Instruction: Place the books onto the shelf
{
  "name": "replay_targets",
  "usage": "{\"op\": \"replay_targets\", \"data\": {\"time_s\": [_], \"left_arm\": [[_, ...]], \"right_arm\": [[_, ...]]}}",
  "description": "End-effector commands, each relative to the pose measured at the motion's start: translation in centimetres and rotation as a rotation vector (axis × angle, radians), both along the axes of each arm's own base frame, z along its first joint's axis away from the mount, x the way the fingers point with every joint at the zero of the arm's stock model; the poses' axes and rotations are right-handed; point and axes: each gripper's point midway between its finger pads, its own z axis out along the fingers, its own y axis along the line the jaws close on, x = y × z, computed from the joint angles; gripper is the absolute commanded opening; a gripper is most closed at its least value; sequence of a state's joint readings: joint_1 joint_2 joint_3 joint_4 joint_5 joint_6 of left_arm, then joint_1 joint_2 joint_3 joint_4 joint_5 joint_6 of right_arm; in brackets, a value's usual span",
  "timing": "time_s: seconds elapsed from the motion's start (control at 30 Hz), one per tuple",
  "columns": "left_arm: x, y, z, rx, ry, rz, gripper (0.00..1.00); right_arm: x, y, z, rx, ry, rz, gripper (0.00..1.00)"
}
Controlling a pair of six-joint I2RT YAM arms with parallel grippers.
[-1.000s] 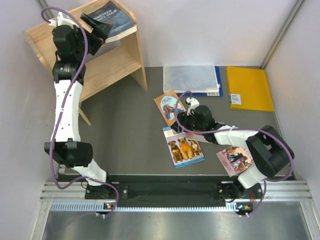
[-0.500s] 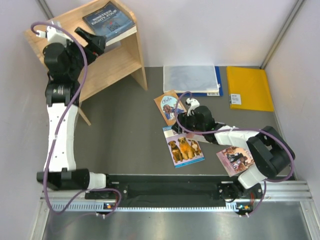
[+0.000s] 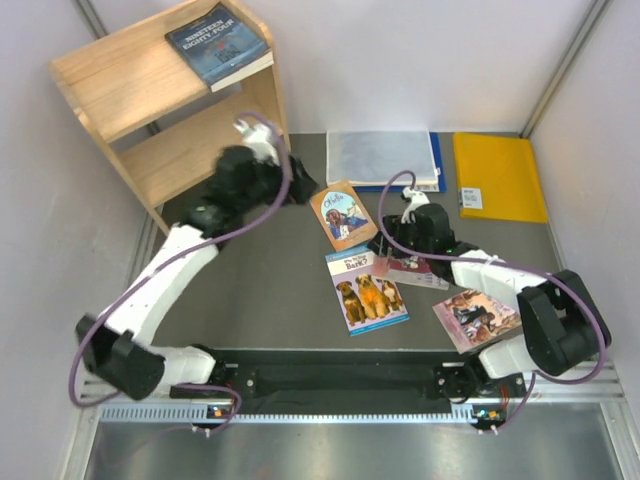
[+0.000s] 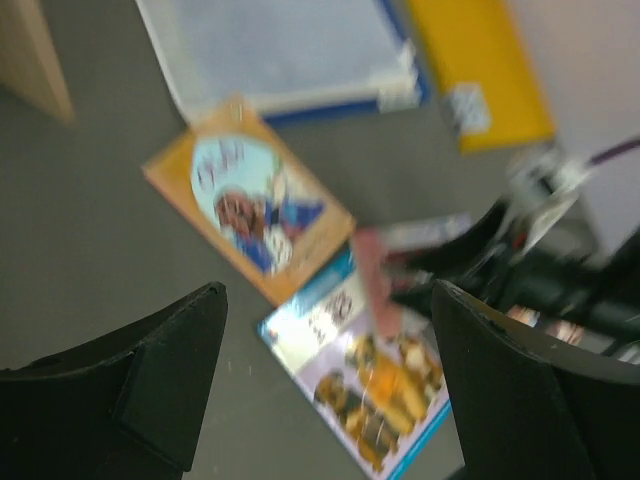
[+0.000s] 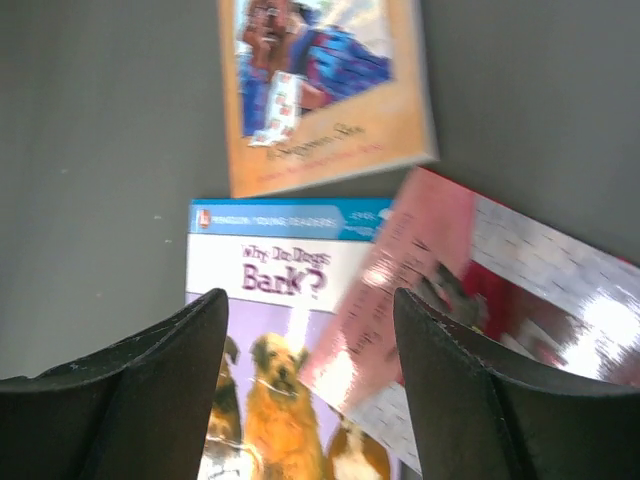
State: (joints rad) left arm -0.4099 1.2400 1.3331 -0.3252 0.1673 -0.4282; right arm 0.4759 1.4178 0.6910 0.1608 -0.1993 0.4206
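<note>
Tabletop (image 3: 250, 280): maroon book (image 5: 480, 270) beneath right gripper (image 5: 308, 310)

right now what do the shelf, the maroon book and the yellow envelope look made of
Shelf: light bare wood, matte, with faint grain and plain cut edges.
Maroon book: paper with a glossy cover, going by the white glare on it in the right wrist view.
Yellow envelope: smooth and flat, with a white label; plastic or coated card, the look leaves it open.
</note>
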Motion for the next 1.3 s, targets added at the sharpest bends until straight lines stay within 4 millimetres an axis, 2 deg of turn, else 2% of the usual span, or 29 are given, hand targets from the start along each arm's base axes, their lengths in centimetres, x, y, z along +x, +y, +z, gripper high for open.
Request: {"op": "replay_targets", "data": {"time_s": [0.0, 0.03, 0.07, 0.1, 0.13, 0.17, 0.2, 0.23, 0.3, 0.33, 0.4, 0.43, 0.5, 0.53, 0.57, 0.6, 0.63, 0.7, 0.73, 0.9, 1.13, 1.27], "left_arm": [[-1.6, -4.3, -11.6, 0.214, 0.204, -0.076, 0.84], [-1.7, -4.8, -12.9, 0.245, 0.222, -0.074, 0.84], [-2.3, -6.6, -15.0, 0.283, 0.249, -0.116, 0.83], [-2.8, -7.4, -16.3, 0.305, 0.268, -0.140, 0.83], [-2.6, -7.7, -17.1, 0.339, 0.268, -0.122, 0.82], [-3.1, -9.1, -19.1, 0.382, 0.293, -0.156, 0.81], [-3.1, -9.8, -19.6, 0.400, 0.294, -0.167, 0.80], [-3.2, -10.7, -21.6, 0.439, 0.323, -0.187, 0.79], [-3.0, -11.8, -22.3, 0.459, 0.332, -0.206, 0.79], [-3.0, -12.3, -24.0, 0.486, 0.368, -0.218, 0.78], [-2.4, -13.4, -24.2, 0.485, 0.363, -0.233, 0.76], [-2.3, -14.0, -25.5, 0.497, 0.375, -0.247, 0.75], [-1.9, -15.4, -25.5, 0.486, 0.370, -0.270, 0.64], [-1.9, -16.0, -26.6, 0.499, 0.382, -0.284, 0.58], [-1.4, -16.9, -26.2, 0.490, 0.368, -0.294, 0.40], [-1.2, -17.3, -26.4, 0.490, 0.369, -0.300, 0.29], [-1.1, -17.7, -27.5, 0.502, 0.383, -0.304, 0.20], [-1.0, -19.0, -27.1, 0.479, 0.379, -0.342, 0.00], [-1.0, -19.2, -27.6, 0.485, 0.385, -0.345, 0.00], [-0.8, -20.7, -27.0, 0.454, 0.363, -0.368, 0.00], [-1.5, -22.1, -29.1, 0.461, 0.392, -0.398, 0.00], [-1.8, -22.6, -30.6, 0.482, 0.424, -0.414, 0.00]], "right_arm": [[-0.2, -4.0, -0.5, 0.048, 0.071, -0.154, 0.67], [-0.2, -4.9, -0.9, 0.064, 0.090, -0.193, 0.66], [-0.8, -5.8, -1.6, 0.086, 0.111, -0.223, 0.66], [-0.5, -7.4, -1.8, 0.128, 0.136, -0.301, 0.66], [-0.7, -8.2, -2.1, 0.152, 0.151, -0.336, 0.65], [-1.3, -9.1, -2.5, 0.179, 0.159, -0.369, 0.65], [-1.1, -10.6, -2.6, 0.208, 0.169, -0.433, 0.65], [-1.5, -11.4, -2.9, 0.218, 0.172, -0.464, 0.64], [-1.6, -13.0, -3.0, 0.224, 0.170, -0.528, 0.64], [-1.8, -13.7, -2.9, 0.218, 0.166, -0.555, 0.64], [-2.0, -14.8, -2.8, 0.211, 0.160, -0.598, 0.63], [-2.1, -15.4, -2.9, 0.195, 0.160, -0.629, 0.64], [-2.2, -16.2, -2.3, 0.193, 0.136, -0.661, 0.63], [-2.3, -16.7, -2.2, 0.187, 0.123, -0.680, 0.63], [-2.4, -17.1, -2.2, 0.181, 0.124, -0.697, 0.63], [-2.5, -17.3, -2.3, 0.174, 0.123, -0.706, 0.63], [-2.7, -17.6, -2.5, 0.161, 0.130, -0.721, 0.62], [-2.8, -18.0, -2.9, 0.147, 0.141, -0.731, 0.62], [-2.9, -18.1, -3.2, 0.140, 0.153, -0.738, 0.62], [-3.3, -18.6, -4.4, 0.105, 0.181, -0.760, 0.62], [-3.4, -18.9, -6.3, 0.071, 0.231, -0.770, 0.61], [-3.0, -18.3, -6.4, 0.085, 0.245, -0.741, 0.60]]}}
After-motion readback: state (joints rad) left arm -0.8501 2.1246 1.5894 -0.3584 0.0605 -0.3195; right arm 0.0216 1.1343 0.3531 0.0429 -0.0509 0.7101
